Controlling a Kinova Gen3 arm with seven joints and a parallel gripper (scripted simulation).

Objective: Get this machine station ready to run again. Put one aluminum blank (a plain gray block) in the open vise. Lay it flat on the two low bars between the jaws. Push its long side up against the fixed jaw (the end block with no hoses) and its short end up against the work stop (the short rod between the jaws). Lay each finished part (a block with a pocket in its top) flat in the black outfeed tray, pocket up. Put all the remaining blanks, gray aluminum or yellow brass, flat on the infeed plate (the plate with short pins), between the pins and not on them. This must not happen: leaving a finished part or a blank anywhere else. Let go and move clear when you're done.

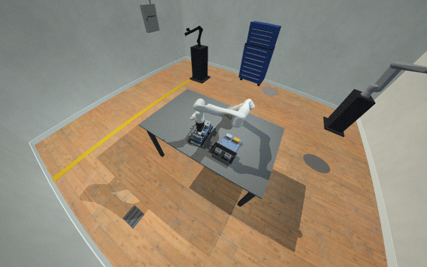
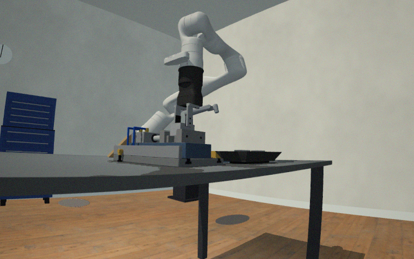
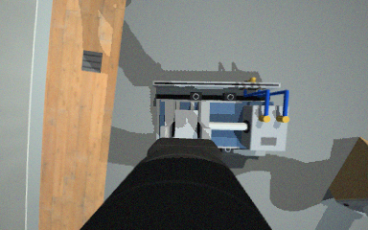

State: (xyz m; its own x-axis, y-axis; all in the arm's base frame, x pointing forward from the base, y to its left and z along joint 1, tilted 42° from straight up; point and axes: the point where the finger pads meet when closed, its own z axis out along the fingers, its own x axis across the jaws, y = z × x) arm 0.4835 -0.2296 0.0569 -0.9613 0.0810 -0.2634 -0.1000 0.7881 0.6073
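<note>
Sitting by the desk's (image 1: 169, 113) (image 2: 61, 166) (image 3: 201, 29) near long edge: black tray (image 1: 223, 148) (image 2: 253, 157), two finished parts (image 1: 217, 151) (image 2: 242, 150) inside, pockets up. Infeed plate (image 1: 230, 144) just behind, one gray blank (image 1: 228, 136), one yellow blank (image 1: 236, 140) (image 2: 214, 154). Vise (image 1: 195, 141) (image 2: 195, 137) (image 3: 268, 128) beside them, toward near-left corner. Claw (image 1: 199, 131) (image 2: 183, 122) (image 3: 186, 126) over it, fingers mostly open, clamping an aluminum blank (image 2: 178, 128) (image 3: 187, 122) between the vise jaws. Can't tell if it's seated.

Top view: yellow floor stripe (image 1: 121, 128) toward ten o'clock; blue drawer cabinet (image 1: 259, 58) (image 2: 28, 138), pale horizontal lines, one o'clock. Wood floor (image 1: 157, 226) (image 2: 122, 229) (image 3: 72, 120) orange-brown, plank-patterned. Infeed plate (image 1: 228, 145) light blue; brass blank (image 1: 236, 141) (image 2: 215, 154) yellow, at its one o'clock. Outfeed tray (image 1: 224, 148) (image 2: 247, 157) black. Vise hoses (image 2: 134, 135) (image 3: 266, 103) blue. Robot arm (image 1: 217, 110) (image 2: 235, 67) white.
</note>
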